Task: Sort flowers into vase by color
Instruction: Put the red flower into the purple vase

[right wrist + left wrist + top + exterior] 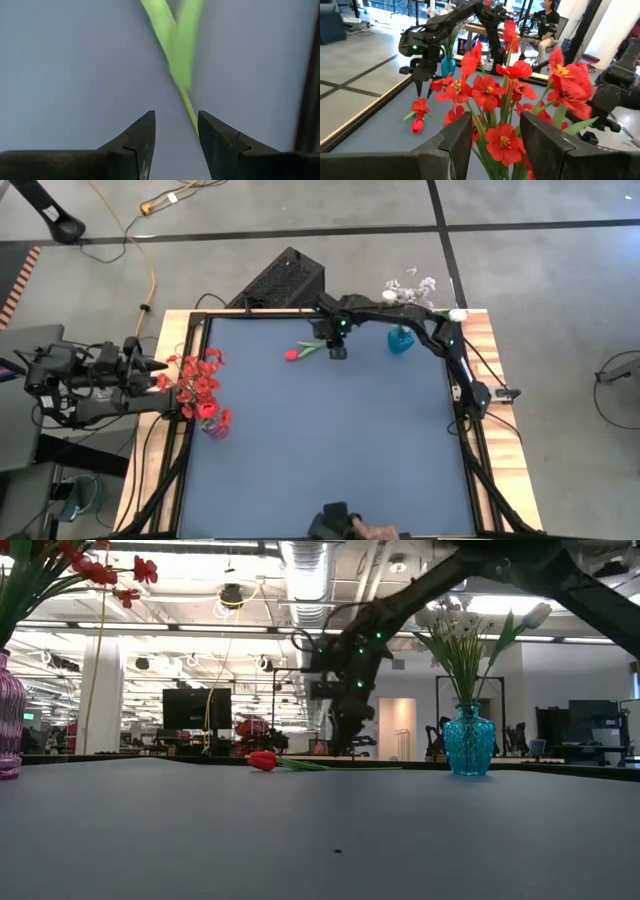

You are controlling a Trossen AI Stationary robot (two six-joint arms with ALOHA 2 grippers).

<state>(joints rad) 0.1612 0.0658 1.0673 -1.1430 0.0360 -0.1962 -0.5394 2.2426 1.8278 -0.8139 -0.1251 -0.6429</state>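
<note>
Right fingers (175, 137) parted, holding nothing, over the light, floppy red tulip (292, 354); grip its thin stem (189, 107) at twelve o'clock.

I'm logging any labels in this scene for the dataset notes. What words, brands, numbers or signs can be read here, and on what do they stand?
None can be read.
The blue vase, the purple vase and the table carry no lettering.
The screens and fittings in the room behind, in the low view, are too small and blurred to show any text.
</note>
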